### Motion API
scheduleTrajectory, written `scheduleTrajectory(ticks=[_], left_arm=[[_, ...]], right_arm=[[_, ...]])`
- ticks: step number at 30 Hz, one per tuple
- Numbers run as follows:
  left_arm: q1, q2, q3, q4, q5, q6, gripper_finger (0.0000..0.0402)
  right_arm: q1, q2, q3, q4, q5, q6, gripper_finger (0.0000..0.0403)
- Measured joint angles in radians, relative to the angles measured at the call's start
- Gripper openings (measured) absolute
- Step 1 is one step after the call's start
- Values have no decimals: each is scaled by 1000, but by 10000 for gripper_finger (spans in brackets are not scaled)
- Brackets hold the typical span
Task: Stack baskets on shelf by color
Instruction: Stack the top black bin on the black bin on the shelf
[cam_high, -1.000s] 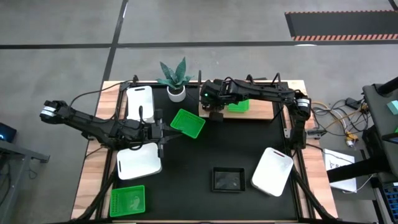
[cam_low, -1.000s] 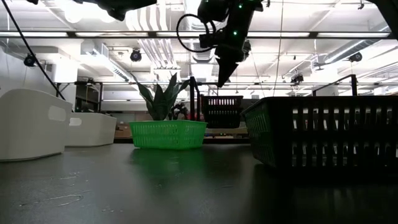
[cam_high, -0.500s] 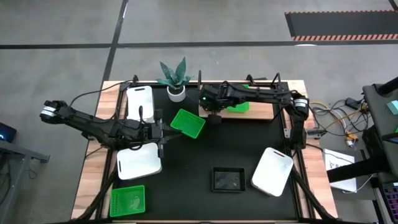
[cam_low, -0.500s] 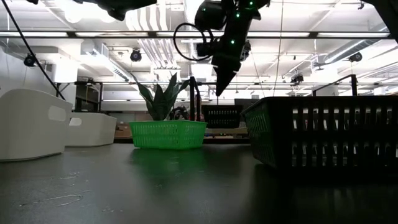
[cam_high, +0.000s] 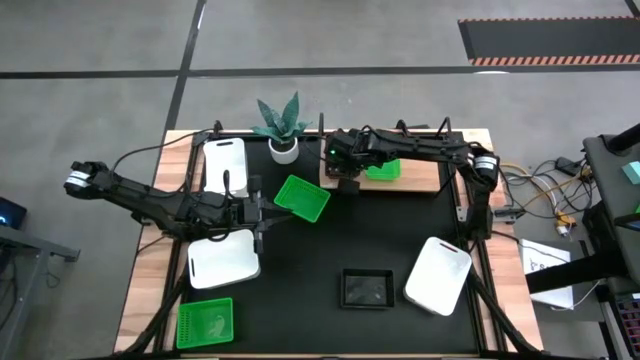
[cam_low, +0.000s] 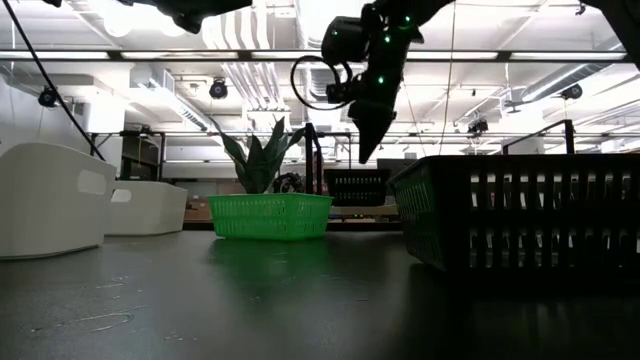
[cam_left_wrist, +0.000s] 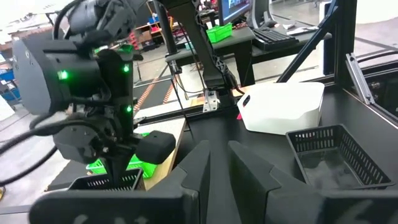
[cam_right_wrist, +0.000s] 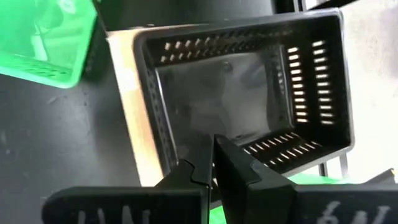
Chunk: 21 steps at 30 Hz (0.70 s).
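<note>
My right gripper hangs shut, fingers pointing down, just above a black basket. That basket rests flat on its base at the left end of the wooden shelf. A green basket sits on the shelf beside it. My left gripper waits at the table's left, slightly open and holding nothing, between a white basket and a green basket on the table.
Also on the table are a black basket, a white basket, a green basket at the near left corner and a white basket at the far left. A potted plant stands at the far edge, left of the shelf.
The black basket on the shelf has dropped: its top edge stood higher a second ago and it now lies flat. My right gripper, staying shut, swung slightly left and then back to the right above the basket, ending a little lower.
</note>
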Motion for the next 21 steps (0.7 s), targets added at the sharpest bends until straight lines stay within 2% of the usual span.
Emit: scheduleTrajectory(ticks=[7, 12, 21], left_arm=[[0, 0, 0, 0, 0, 0, 41], [0, 0, 0, 0, 0, 0, 41], [0, 0, 0, 0, 0, -2, 41]], right_arm=[[-8, 0, -51, 59, -9, 9, 9], [-8, 0, -53, 89, -79, 26, 8], [3, 3, -57, 134, -119, 43, 9]])
